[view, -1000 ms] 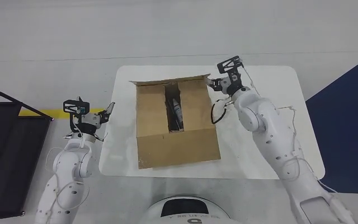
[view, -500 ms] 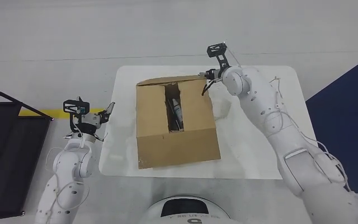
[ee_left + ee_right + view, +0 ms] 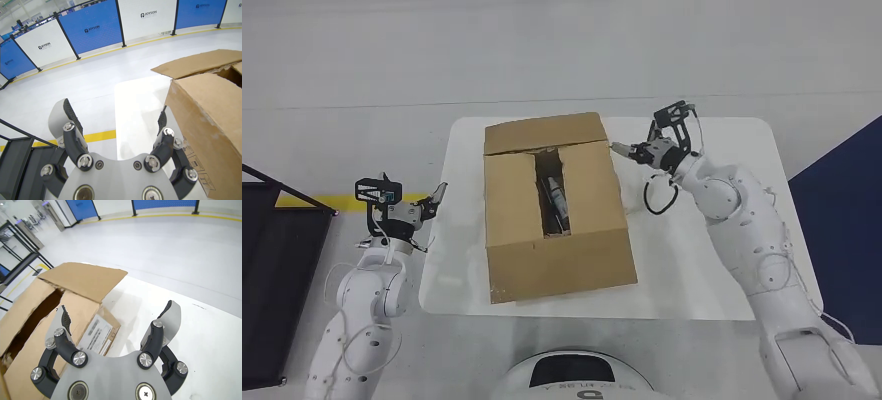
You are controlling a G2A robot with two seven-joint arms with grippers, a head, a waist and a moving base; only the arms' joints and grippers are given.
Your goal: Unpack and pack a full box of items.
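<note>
A brown cardboard box (image 3: 557, 215) stands in the middle of the white table (image 3: 712, 270). Its two long top flaps lie almost closed, with a dark slot between them where an item (image 3: 556, 198) shows inside. The far flap (image 3: 545, 132) is folded outward and lies flat behind the box. My right gripper (image 3: 625, 151) (image 3: 117, 309) is open beside the box's far right corner, holding nothing. My left gripper (image 3: 434, 194) (image 3: 115, 111) is open at the table's left edge, apart from the box (image 3: 206, 115).
A printed label (image 3: 98, 332) is stuck on the box's right side. A black metal rack (image 3: 272, 260) stands on the floor left of the table. Bare tabletop lies right of the box. Blue and white fence panels (image 3: 90, 30) stand in the room behind.
The right gripper pushed the far flap up and outward, then drew back to the right. The flap now lies flat behind the box. The left arm has kept still.
</note>
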